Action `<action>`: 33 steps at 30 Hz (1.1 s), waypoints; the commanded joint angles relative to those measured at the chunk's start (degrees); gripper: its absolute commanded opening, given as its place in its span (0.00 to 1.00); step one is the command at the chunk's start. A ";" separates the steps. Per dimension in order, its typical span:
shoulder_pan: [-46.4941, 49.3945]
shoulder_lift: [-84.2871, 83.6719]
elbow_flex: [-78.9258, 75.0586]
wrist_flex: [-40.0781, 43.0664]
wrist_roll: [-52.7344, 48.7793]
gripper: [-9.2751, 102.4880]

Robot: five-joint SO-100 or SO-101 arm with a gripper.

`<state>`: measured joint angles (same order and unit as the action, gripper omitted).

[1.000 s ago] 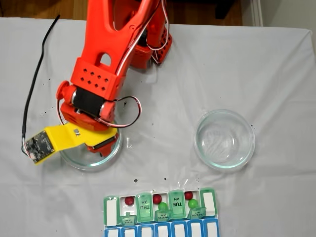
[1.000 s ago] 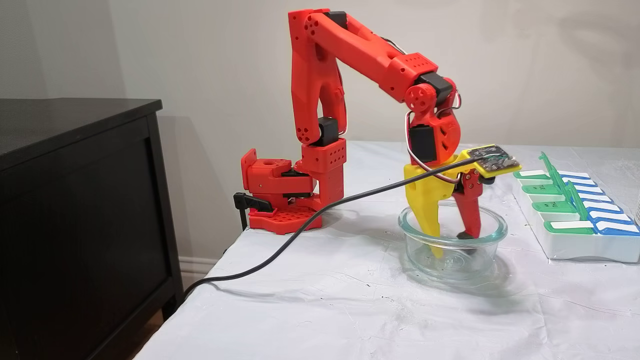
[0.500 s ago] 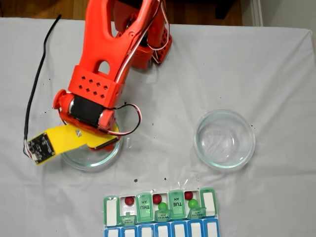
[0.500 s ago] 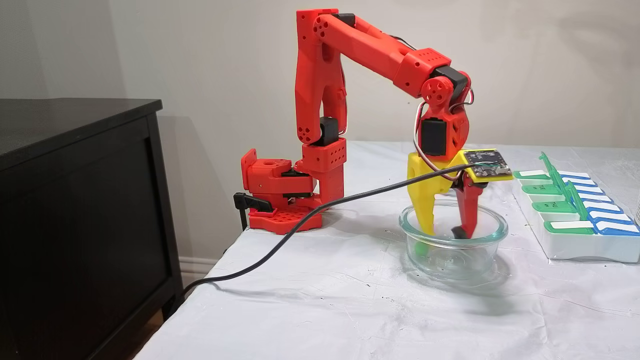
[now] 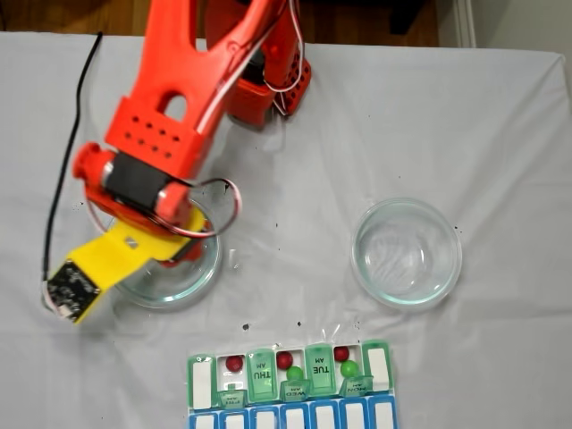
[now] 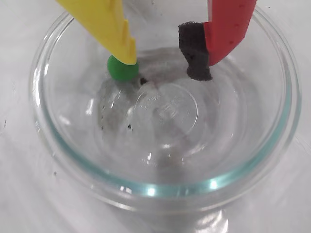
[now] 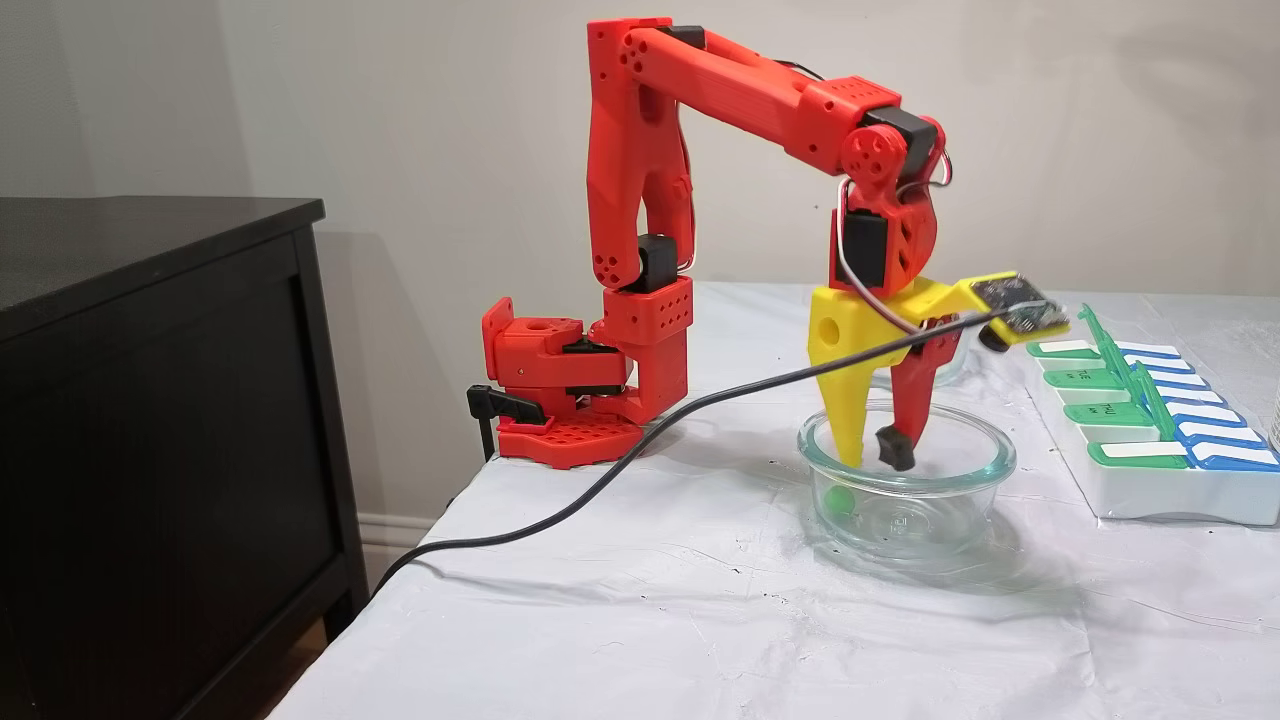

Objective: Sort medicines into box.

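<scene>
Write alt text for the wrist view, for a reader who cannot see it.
Looking down into a clear glass dish on white cloth: the open tool hangs over it, its yellow fingertip overlapping a single green ball lying in the dish. The red finger's black foam pad stands well apart from the ball.

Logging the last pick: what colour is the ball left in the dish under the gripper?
Bright green. The ball shows best in the wrist view, lying in the dish.

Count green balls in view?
3: two in the pill organizer, at and; one in the glass dish under the open claw, at. Lids may hide others.
</scene>
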<state>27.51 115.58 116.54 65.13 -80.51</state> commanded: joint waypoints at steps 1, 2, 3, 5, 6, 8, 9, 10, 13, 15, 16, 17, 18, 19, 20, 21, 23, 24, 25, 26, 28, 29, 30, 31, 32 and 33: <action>1.23 7.73 0.62 -4.57 -9.49 0.20; 1.67 7.56 0.88 -4.83 -12.13 0.20; 2.02 7.03 1.05 -4.92 -14.33 0.20; 2.81 5.45 0.97 -3.87 -18.98 0.21; 3.08 4.48 0.44 -2.72 -20.92 0.21; 3.43 2.02 -1.49 0.35 -23.64 0.21; 3.43 1.05 -2.29 1.49 -24.52 0.21; 3.34 0.18 -2.72 2.29 -25.40 0.21; 2.64 -1.93 -2.99 3.96 -27.51 0.21; 2.29 -3.60 -2.55 3.96 -29.00 0.21; 2.02 -4.39 -2.37 3.87 -29.71 0.21; 1.93 -5.27 -2.29 3.87 -30.41 0.21; 1.85 -6.06 -2.29 3.87 -31.29 0.21; 1.85 -6.68 -2.46 4.13 -32.17 0.21; 1.93 -7.38 -2.81 4.57 -33.13 0.21; 1.93 -7.73 -3.25 4.92 -33.66 0.21; 2.37 -8.53 -4.13 5.98 -35.24 0.21; 2.46 -8.79 -4.57 6.59 -35.95 0.21; 2.55 -9.14 -4.92 7.03 -36.21 0.21; 2.55 -9.49 -5.01 7.29 -36.30 0.20; 2.46 -9.93 -5.01 7.29 -36.04 0.18; 2.37 -10.28 -4.92 7.29 -35.77 0.17; 2.29 -10.72 -4.92 7.29 -35.33 0.14; 2.11 -11.16 -4.83 7.29 -34.72 0.10; 2.02 -11.43 -4.83 7.29 -34.28 0.09; 1.85 -11.60 -4.75 7.29 -33.93 0.08</action>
<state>29.62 103.80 114.43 72.16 -115.22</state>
